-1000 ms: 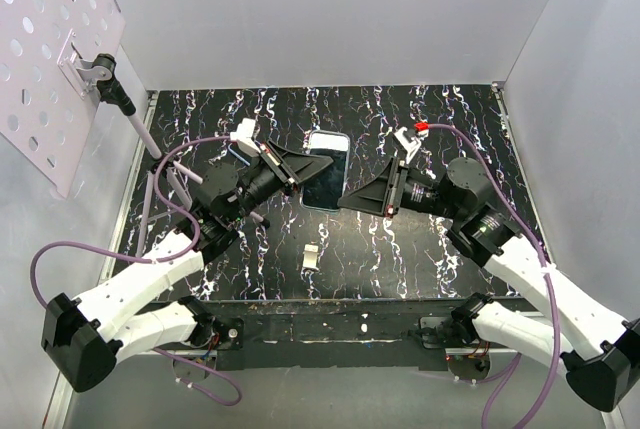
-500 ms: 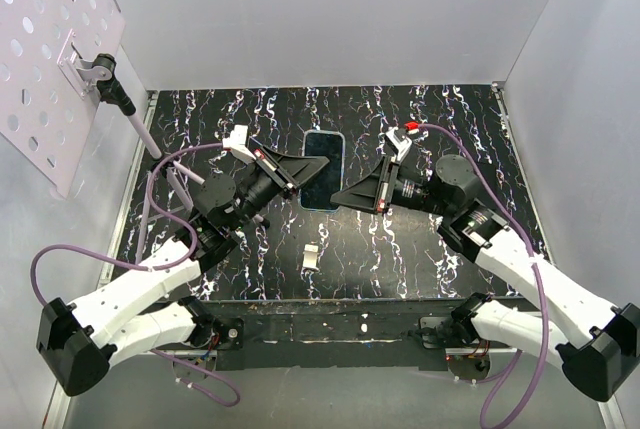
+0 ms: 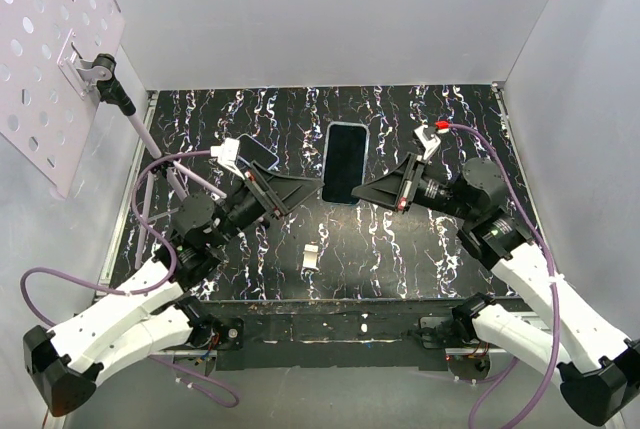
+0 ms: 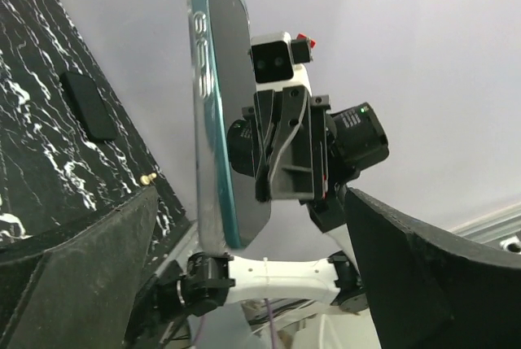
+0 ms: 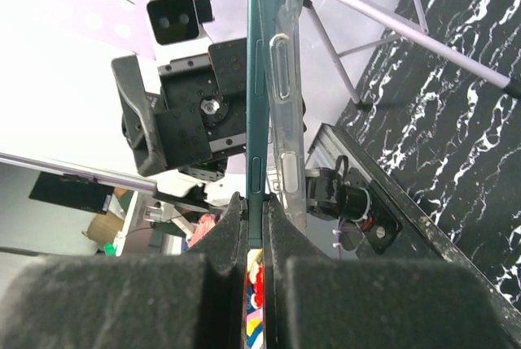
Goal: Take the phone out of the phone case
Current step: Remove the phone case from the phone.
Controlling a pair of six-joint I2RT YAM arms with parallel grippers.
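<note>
Only the right wrist view shows right pincer (image 5: 254, 207) clamping the phone (image 5: 253, 80), case (image 5: 286, 64) seemingly peeling; left pincer (image 4: 248, 202) gapes.

1. My left gripper (image 4: 252, 202) is spread wide, and my dark fingers (image 4: 73, 276) fill the two bottom corners.
2. Beyond the gap a phone (image 4: 236, 121) stands on end with its dark screen facing right. The clear case (image 4: 198, 72) runs along its left side.
3. Just behind it is the right arm (image 4: 293, 146), with its camera (image 4: 273, 54) on top. I cannot see its fingers.
4. A small black block (image 4: 89, 105) lies on the marbled table (image 4: 32, 64).
</note>
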